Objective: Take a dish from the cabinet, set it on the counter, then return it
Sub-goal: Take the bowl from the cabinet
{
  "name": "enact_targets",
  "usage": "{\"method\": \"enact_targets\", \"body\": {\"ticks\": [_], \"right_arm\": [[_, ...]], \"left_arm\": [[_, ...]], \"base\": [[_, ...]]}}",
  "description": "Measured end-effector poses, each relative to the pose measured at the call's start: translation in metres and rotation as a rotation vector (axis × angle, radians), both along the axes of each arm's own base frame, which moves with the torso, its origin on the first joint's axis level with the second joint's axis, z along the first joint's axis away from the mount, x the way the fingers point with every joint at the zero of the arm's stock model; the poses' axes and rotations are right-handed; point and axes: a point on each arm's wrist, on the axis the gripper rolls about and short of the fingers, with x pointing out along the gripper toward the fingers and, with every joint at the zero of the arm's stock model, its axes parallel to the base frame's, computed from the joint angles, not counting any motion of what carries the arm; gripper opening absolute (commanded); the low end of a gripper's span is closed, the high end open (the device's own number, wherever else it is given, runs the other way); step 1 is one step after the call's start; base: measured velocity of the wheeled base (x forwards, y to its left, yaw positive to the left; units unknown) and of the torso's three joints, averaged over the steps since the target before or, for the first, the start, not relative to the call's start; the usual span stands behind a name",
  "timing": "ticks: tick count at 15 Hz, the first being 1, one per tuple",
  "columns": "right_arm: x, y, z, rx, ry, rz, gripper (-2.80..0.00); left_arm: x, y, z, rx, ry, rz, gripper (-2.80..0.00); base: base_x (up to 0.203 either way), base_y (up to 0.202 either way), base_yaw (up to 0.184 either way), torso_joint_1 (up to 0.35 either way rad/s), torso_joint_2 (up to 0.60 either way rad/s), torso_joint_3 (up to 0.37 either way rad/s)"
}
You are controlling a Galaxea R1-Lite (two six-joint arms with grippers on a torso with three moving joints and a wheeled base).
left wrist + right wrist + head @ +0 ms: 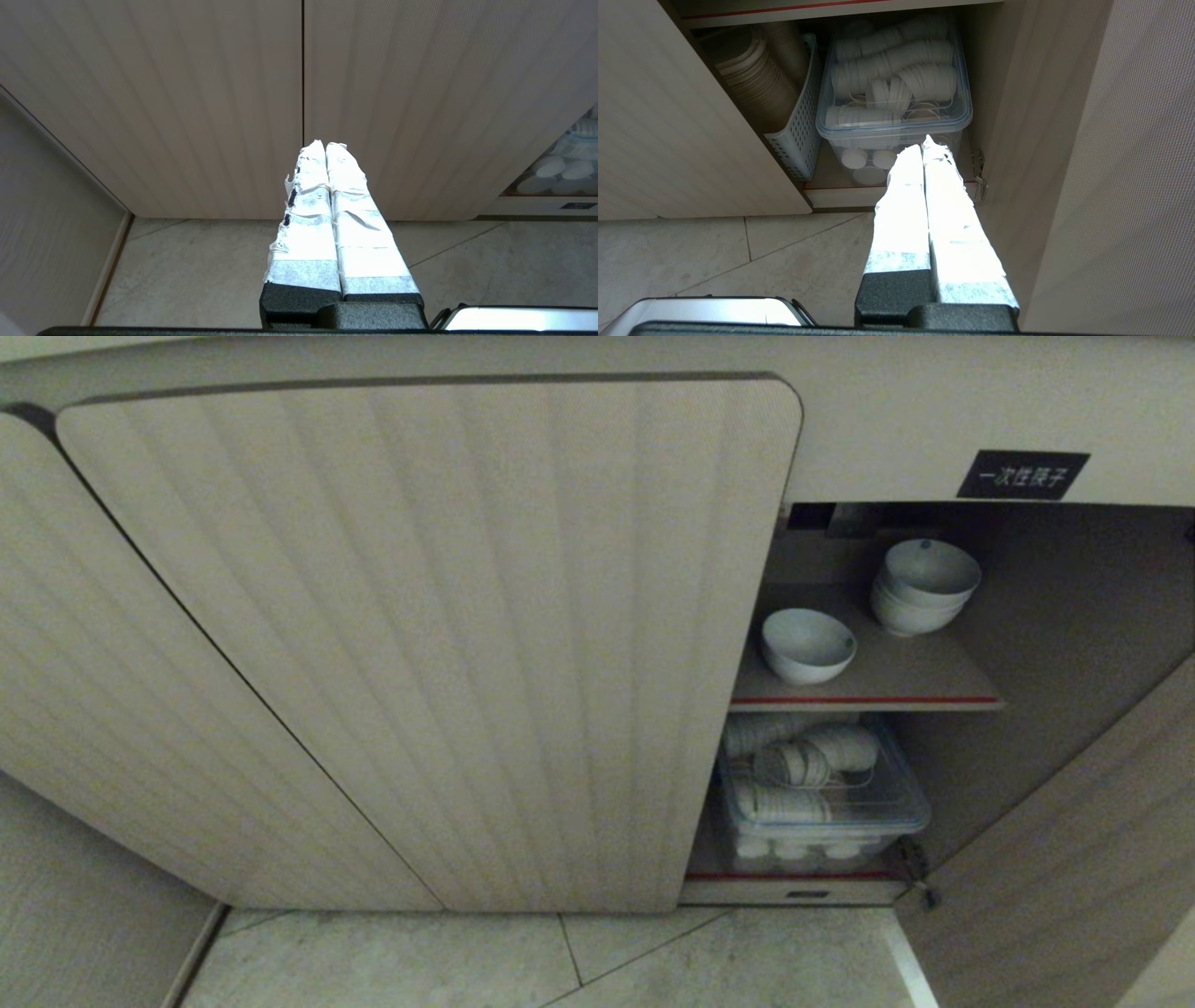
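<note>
The cabinet (429, 644) fills the head view, with its right door swung open at 3 o'clock. On the upper shelf (896, 681) one white bowl (808, 644) stands at 8 o'clock from a stack of bowls (924, 583). Below sits a clear lidded box (831, 803) with white cups. Left gripper (325, 145) and right gripper (924, 142) each hang low over the floor, fingers pressed together, empty.

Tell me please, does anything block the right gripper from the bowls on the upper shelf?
Nothing visible does: the door on that side is swung open, and the single bowl and the stacked bowls sit exposed. The right gripper, jaws shut, points lower, at the plastic bin.
</note>
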Motion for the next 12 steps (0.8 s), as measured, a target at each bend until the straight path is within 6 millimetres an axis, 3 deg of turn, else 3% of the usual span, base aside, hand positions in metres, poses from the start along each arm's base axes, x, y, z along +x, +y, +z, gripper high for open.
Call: {"method": "enact_targets", "body": {"ticks": [12], "right_arm": [[0.0, 0.0, 0.0, -0.017, 0.0, -0.001, -2.8]], "left_arm": [[0.0, 0.0, 0.0, 0.0, 0.0, -0.001, -2.8]], "base": [[0.0, 0.0, 0.0, 0.0, 0.0, 0.0]]}}
